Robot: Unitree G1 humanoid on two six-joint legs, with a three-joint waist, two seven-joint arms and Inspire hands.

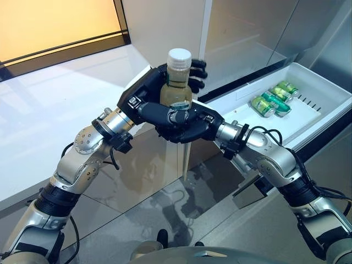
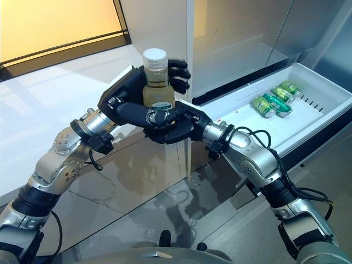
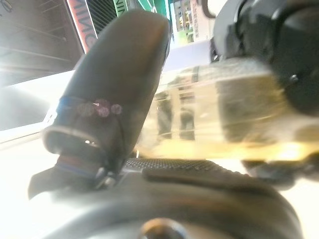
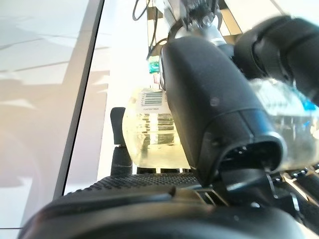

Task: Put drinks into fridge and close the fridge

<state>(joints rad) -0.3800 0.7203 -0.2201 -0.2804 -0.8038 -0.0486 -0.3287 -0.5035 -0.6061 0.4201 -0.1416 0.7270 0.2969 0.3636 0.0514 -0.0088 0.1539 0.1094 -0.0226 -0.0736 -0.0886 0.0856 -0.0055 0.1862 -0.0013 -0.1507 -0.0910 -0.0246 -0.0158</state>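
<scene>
Left robot hand point(image 1: 144, 93) curled round upright bottle point(image 1: 177, 82), fingers wrapped behind it. Right robot hand point(image 1: 190, 125) clamped on bottle's base, thumb across front.

Four green cans point(image 1: 273, 99) lie in the open white fridge drawer point(image 1: 324, 91).

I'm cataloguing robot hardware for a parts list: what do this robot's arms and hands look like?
Both arms are silver-grey metal with rounded joint housings and black bands at the wrists and elbows; thin black cables loop beside each wrist. The left hand and right hand are dark, almost black, with thick fingers and broad glossy thumbs; their palms carry a finely textured grip surface.
</scene>
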